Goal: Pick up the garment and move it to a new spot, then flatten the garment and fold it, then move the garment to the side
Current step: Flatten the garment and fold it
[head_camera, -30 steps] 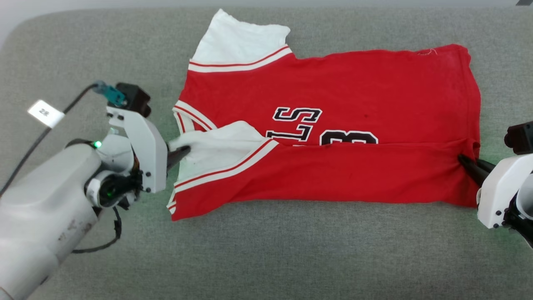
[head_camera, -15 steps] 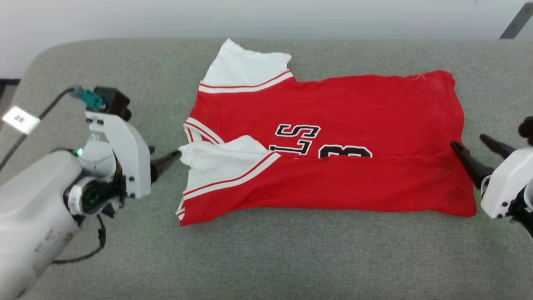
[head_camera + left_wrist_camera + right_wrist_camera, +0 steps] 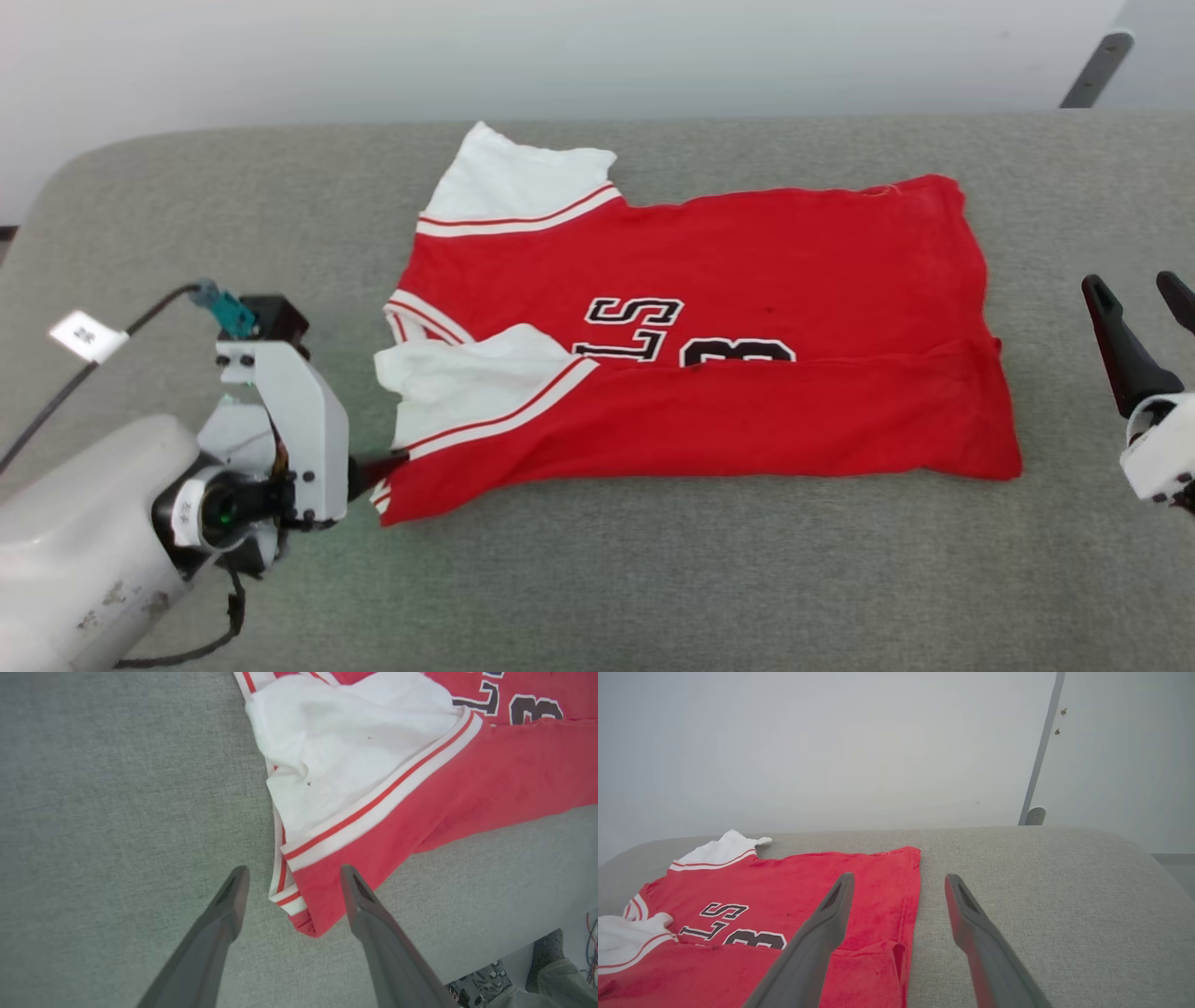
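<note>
Across the whole scene stretches the grey fabric-covered tabletop (image 3: 597, 579), rounded at its corners, with a pale wall behind it. Dead centre on it lies the garment (image 3: 747, 271), a red jersey shirt, spread out flat with its neck end toward the robot's left and its hem toward the right. And look at that near long edge: it is folded up over the front in a neat red band, running the full length from sleeve to hem. One white sleeve (image 3: 509, 182) lies open at the far left corner, striped trim showing; the other white sleeve (image 3: 457, 373) is turned in over the chest.

Down at the lower left, the left gripper (image 3: 292, 871) has its two dark fingers spread, with the near-left corner of the garment, striped trim and all, sitting between them. Nothing is pinched, and whether a finger touches the cloth I cannot tell. Over on the right, the right gripper (image 3: 1130, 280) is spread wide too, holding nothing, fingers pointing up and standing clear of the hem.

Now the writing: black-and-white letters "LS" read on the chest, and beside them a numeral like a "3", its lower part covered by the fold. A small white tag (image 3: 87, 336) hangs on the left arm's cable, print too small to read.
</note>
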You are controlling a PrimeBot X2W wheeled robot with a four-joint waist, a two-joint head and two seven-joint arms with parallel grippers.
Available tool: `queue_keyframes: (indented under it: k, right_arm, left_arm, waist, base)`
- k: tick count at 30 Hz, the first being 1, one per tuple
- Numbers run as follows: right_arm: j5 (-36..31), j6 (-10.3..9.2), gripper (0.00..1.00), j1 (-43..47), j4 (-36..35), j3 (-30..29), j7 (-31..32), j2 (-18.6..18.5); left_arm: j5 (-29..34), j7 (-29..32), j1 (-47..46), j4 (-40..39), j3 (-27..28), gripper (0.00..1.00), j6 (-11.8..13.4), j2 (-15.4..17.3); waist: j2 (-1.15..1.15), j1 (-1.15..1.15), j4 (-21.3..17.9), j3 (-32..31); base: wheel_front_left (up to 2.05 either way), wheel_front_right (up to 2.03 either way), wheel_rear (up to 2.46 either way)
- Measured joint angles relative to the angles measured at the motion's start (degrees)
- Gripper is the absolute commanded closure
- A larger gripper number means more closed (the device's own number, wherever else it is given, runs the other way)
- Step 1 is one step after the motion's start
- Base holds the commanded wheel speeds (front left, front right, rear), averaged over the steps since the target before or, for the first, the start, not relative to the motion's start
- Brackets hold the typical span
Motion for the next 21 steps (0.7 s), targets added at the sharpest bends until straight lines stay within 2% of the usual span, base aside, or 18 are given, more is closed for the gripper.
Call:
queue_keyframes:
  k: [9, 18, 19, 20, 21]
  right_arm:
    - [-3.7, 0.0, 0.0, 5.6, -9.7, -6.7, 3.2, 6.9]
    - [-4.3, 0.0, 0.0, 7.4, -15.4, -9.7, 6.8, 10.7]
    - [-4.3, 0.0, 0.0, 7.5, -15.7, -10.0, 7.4, 11.1]
    - [-4.3, 0.0, 0.0, 7.7, -15.9, -10.3, 8.2, 11.5]
    - [-4.3, 0.0, 0.0, 8.1, -16.2, -10.4, 9.3, 11.5]
  left_arm:
    - [-1.3, 2.7, 1.4, 2.4, -1.2, 0.0, 2.3, -0.4]
    - [-2.3, 3.4, 2.0, 8.9, -1.0, 0.0, 2.6, -2.5]
    - [-2.3, 3.8, 2.0, 9.3, -1.1, 0.08, 2.4, -2.7]
    - [-2.3, 3.9, 2.0, 9.6, -1.1, 0.6, 1.8, -2.9]
    - [-2.4, 3.9, 2.0, 10.1, -0.9, 1.0, 1.5, -3.1]
  waist:
    - [0.0, 0.0, -2.7, 0.3]
    - [0.0, 0.0, -4.3, 2.2]
    - [0.0, 0.0, -4.4, 2.4]
    - [0.0, 0.0, -4.5, 2.6]
    - [0.0, 0.0, -4.5, 2.7]
  base:
    - [0.0, 0.0, 0.0]
    - [0.0, 0.0, 0.0]
    - [0.0, 0.0, 0.0]
    - [0.0, 0.0, 0.0]
    - [0.0, 0.0, 0.0]
